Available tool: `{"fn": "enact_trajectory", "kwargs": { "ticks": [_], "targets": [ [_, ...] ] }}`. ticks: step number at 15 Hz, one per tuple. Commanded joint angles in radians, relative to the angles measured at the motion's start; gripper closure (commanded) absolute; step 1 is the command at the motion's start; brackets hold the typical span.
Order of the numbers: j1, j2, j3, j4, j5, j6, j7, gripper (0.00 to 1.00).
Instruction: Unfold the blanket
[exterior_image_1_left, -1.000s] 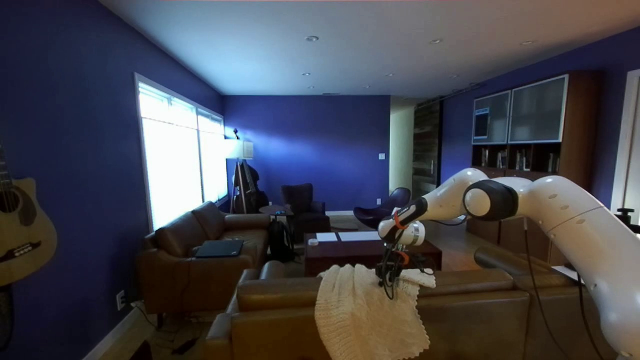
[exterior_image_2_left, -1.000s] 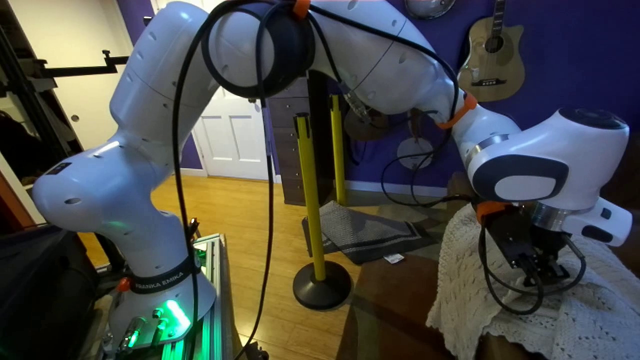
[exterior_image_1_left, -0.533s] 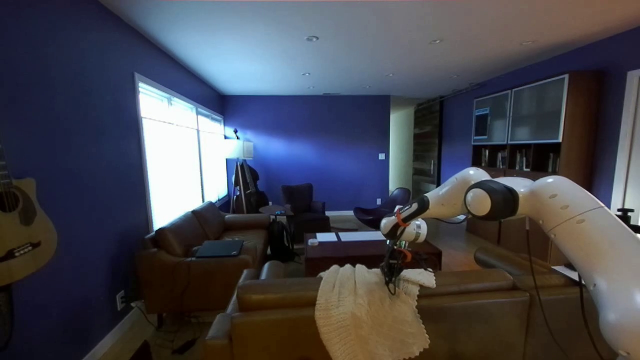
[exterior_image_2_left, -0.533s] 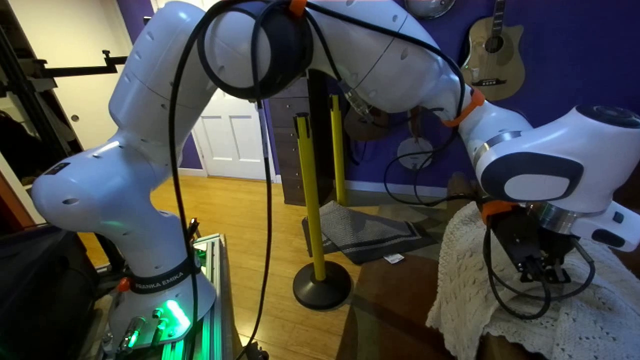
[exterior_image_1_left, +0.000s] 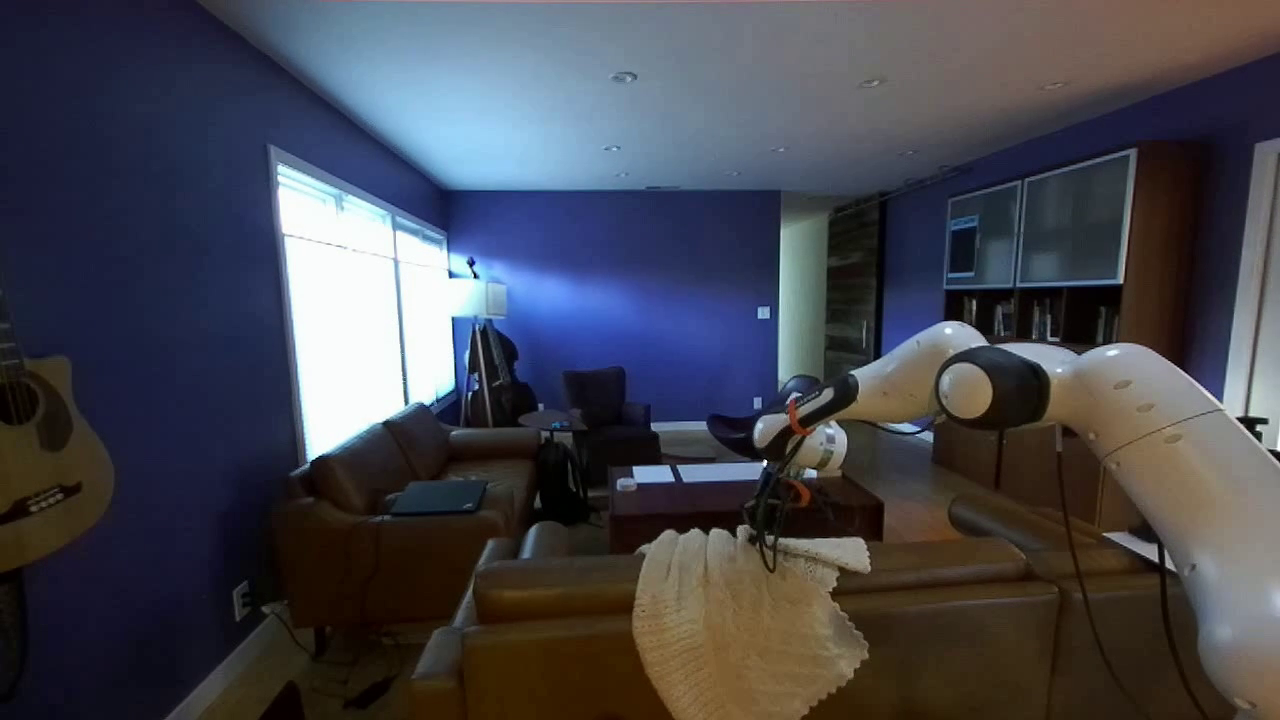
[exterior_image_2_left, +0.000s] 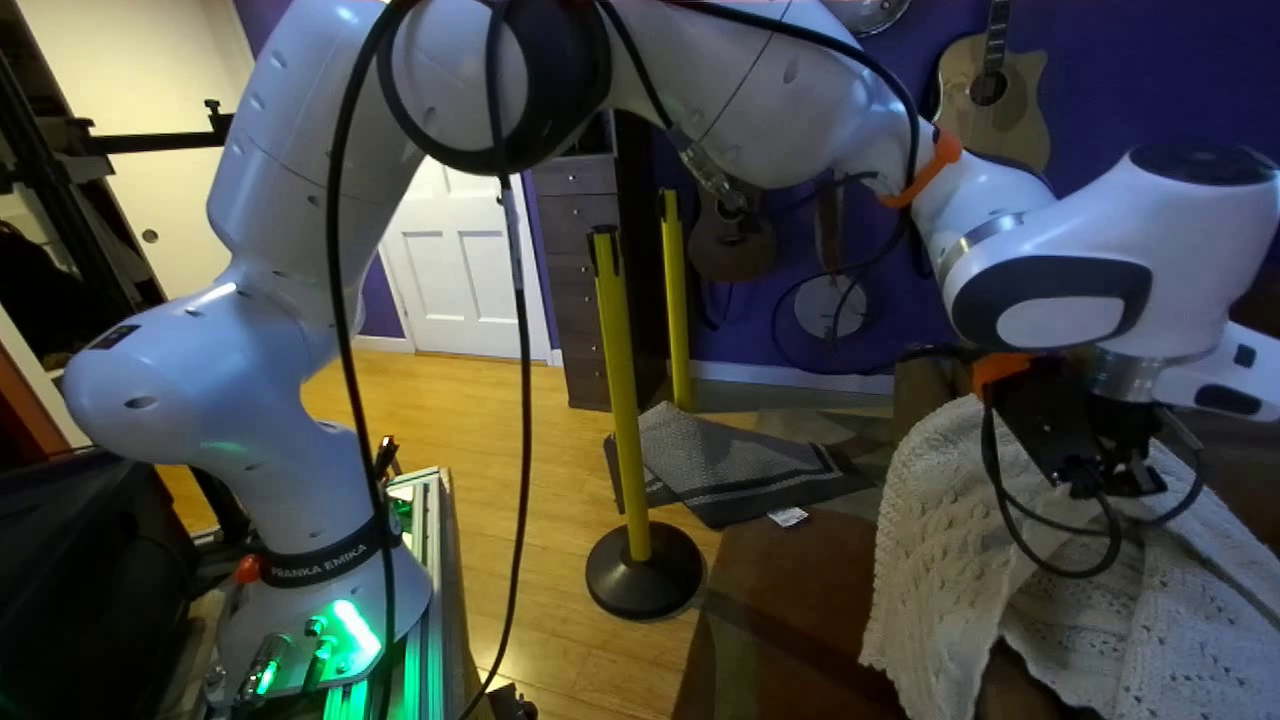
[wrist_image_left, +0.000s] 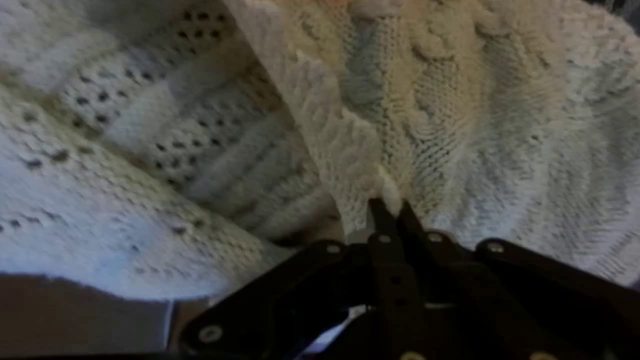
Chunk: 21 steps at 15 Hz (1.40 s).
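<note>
Blanket caught by its edge, draped and rumpled

Reading an exterior view from left to right, we see a guitar at the left edge of the frame, a dark laptop lying on a brown sofa left of centre, the cream blanket over the back of a nearer sofa at bottom centre, and the white arm on the right. In the wrist view we find lacy folds at left; then, low and right of centre, the gripper, its jaws together, clamped on a strip of the blanket's scalloped edge; cabled knit lies at upper right.
</note>
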Motion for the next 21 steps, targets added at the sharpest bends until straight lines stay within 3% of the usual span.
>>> {"fn": "enact_trajectory", "kwargs": {
  "ticks": [1, 6, 7, 10, 20, 21],
  "targets": [
    [0.046, -0.115, 0.055, -0.107, 0.04, 0.184, -0.044, 0.99],
    [0.078, -0.166, 0.174, -0.153, 0.046, 0.435, -0.107, 0.99],
    [0.087, -0.128, 0.132, -0.1, 0.005, 0.36, -0.048, 0.95],
    [0.092, -0.139, 0.162, -0.12, 0.003, 0.411, -0.059, 0.95],
    [0.081, -0.139, 0.164, -0.124, 0.006, 0.413, -0.073, 0.95],
    [0.081, -0.139, 0.164, -0.124, 0.006, 0.413, -0.074, 0.99]
  ]
}}
